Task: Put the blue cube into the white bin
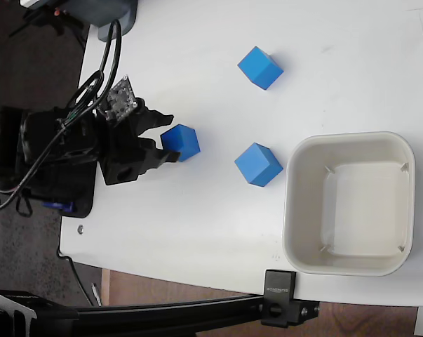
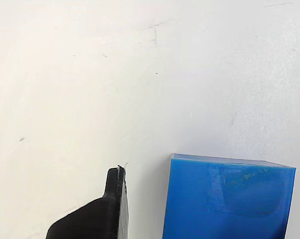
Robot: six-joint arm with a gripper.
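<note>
In the fixed view, three blue cubes lie on the white table (image 1: 197, 225). One blue cube (image 1: 182, 142) sits between the black fingers of my gripper (image 1: 172, 137), which is open around it. The wrist view shows this cube (image 2: 229, 204) large at the bottom right. One black finger (image 2: 112, 209) stands to its left with a strip of table between them; the other finger is out of frame. A second cube (image 1: 257, 164) rests just left of the white bin (image 1: 351, 138), and a third cube (image 1: 259, 67) lies farther up. Nothing is inside the bin.
The arm's black body and cables (image 1: 99, 77) fill the left side, over the table's left edge. A black clamp (image 1: 280, 305) grips the table's bottom edge below the bin. Dark floor shows beyond the edge at left and bottom.
</note>
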